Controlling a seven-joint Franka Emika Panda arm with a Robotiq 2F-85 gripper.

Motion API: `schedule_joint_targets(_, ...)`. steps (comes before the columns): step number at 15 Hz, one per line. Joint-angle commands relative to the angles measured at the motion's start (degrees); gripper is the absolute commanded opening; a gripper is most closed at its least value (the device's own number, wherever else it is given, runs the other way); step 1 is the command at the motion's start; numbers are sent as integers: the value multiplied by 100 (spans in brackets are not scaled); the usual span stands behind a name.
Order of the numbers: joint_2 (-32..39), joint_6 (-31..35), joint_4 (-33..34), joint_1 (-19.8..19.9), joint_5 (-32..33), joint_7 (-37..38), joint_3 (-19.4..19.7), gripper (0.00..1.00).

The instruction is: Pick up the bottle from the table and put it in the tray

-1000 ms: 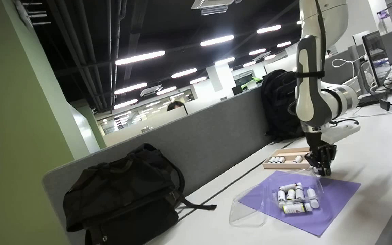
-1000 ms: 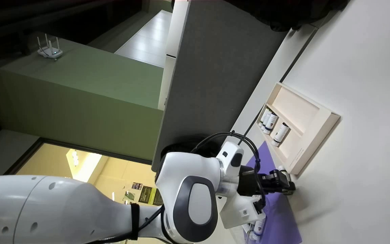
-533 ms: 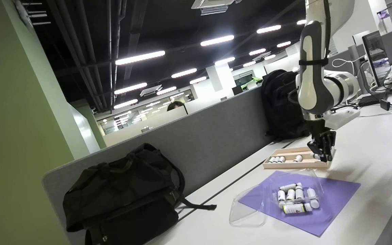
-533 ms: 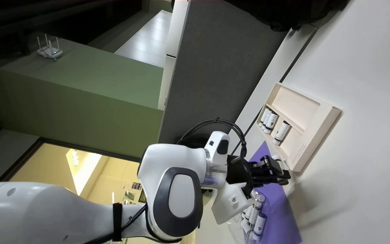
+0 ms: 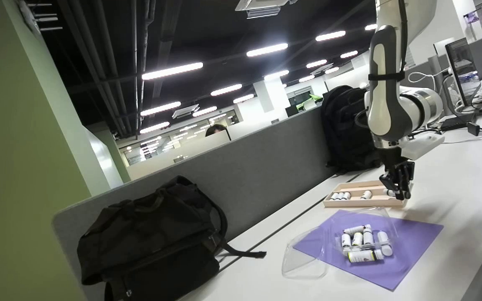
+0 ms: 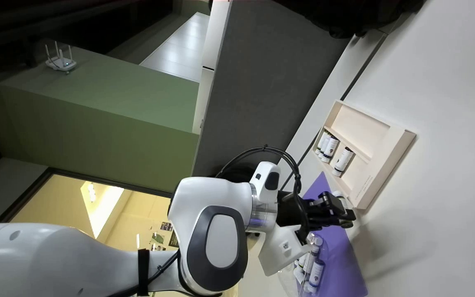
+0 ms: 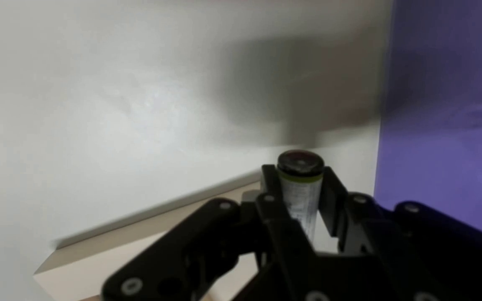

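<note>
My gripper is shut on a small white bottle with a dark end and a green band, held between the two fingers. In an exterior view the gripper hangs above the table, in front of the tray's end, and the held bottle shows partly. In an exterior view the gripper is beside the tray's corner. The light wooden tray has a divider and holds several white bottles in one compartment. Its rim shows below left in the wrist view.
A purple mat lies near the tray. On it stands an open clear plastic box with several white bottles. A grey partition runs behind the table. Black bags and a monitor are farther off.
Over the last second my gripper, holding the bottle, has risen from low beside the tray's end and shifted slightly. Over the last half second it has barely moved.
</note>
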State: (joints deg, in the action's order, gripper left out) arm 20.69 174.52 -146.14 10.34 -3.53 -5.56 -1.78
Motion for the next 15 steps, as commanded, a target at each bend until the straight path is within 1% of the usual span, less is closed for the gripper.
schedule_joint_targets(1,-4,-12,5,-14,14,23,9,12)
schedule_joint_targets(2,-34,-202,89,92,149,-266,-71,12)
schedule_joint_targets(4,-29,-447,253,169,462,-836,-103,12)
schedule_joint_targets(7,99,-1084,686,78,930,-1428,77,12)
schedule_joint_targets(9,164,-1536,989,-80,1357,-1685,297,12)
schedule_joint_targets(11,203,-2054,1328,-61,1648,-2078,315,12)
schedule_joint_targets(12,76,-1640,929,-11,1376,-1829,232,12)
schedule_joint_targets(13,94,-1721,1017,-7,1375,-1872,242,37)
schedule_joint_targets(15,117,-1696,997,-7,1369,-1871,236,37)
